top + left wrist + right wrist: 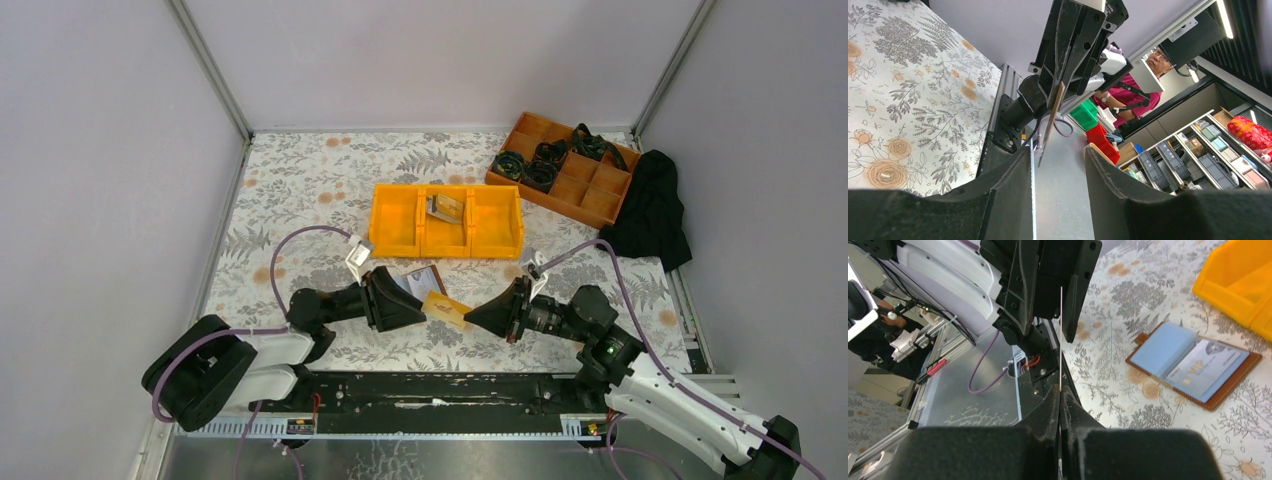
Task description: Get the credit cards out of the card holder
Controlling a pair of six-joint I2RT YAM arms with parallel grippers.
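The brown card holder (422, 280) lies open on the floral table, and its blue sleeves (1168, 347) show a pale card (1205, 367) still tucked inside. A tan credit card (447, 310) hangs well above the table between the two grippers. My right gripper (475, 318) is shut on that card's right end, which is seen edge-on (1061, 340). My left gripper (415, 308) faces it from the left with its fingers (1013, 175) apart on either side of the card's free end (1048, 130), not touching it. Another silvery card (445, 207) lies in the yellow bin.
A yellow bin (400, 240) with three compartments stands behind the card holder. A wooden divided tray (590, 195) with black coiled items sits at the back right, with a black cloth (652, 210) beside it. The black rail (430, 390) runs along the near edge.
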